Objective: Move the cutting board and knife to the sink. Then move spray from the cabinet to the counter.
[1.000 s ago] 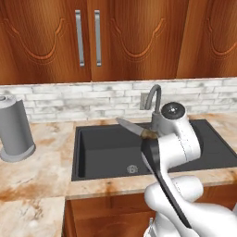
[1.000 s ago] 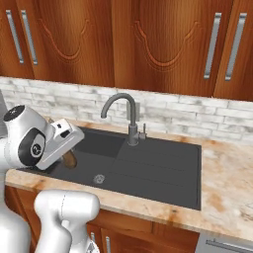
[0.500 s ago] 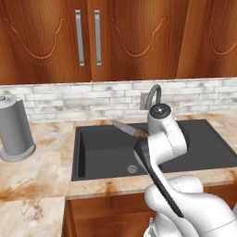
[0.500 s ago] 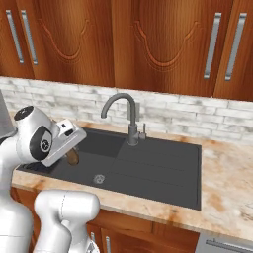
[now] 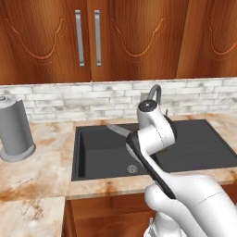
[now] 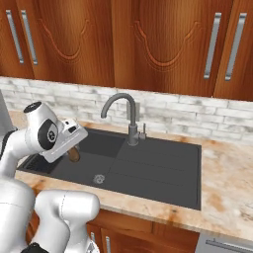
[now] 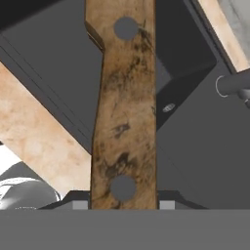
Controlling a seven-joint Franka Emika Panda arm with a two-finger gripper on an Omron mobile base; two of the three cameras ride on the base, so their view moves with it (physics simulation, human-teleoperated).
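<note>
My gripper (image 7: 124, 202) is shut on the knife (image 7: 124, 107), whose brown wooden handle with two rivets runs up the hand view. The silver-grey blade (image 5: 118, 130) sticks out to the left of my hand, above the left part of the dark grey sink (image 5: 99, 155). From the other side, the handle's end (image 6: 73, 155) hangs under the gripper (image 6: 72, 147) over the basin (image 6: 148, 168). The cabinet (image 5: 134, 41) above has its doors closed. The cutting board and the spray are out of view.
A grey cylinder (image 5: 15, 132) stands on the counter (image 5: 37, 171) left of the sink. The curved faucet (image 6: 123, 106) rises at the sink's back edge, right of my hand. A brick backsplash (image 6: 197, 116) runs behind. More counter (image 6: 227, 192) lies on the right.
My wrist has swung a little to the left over the sink, with the knife still in the grip.
</note>
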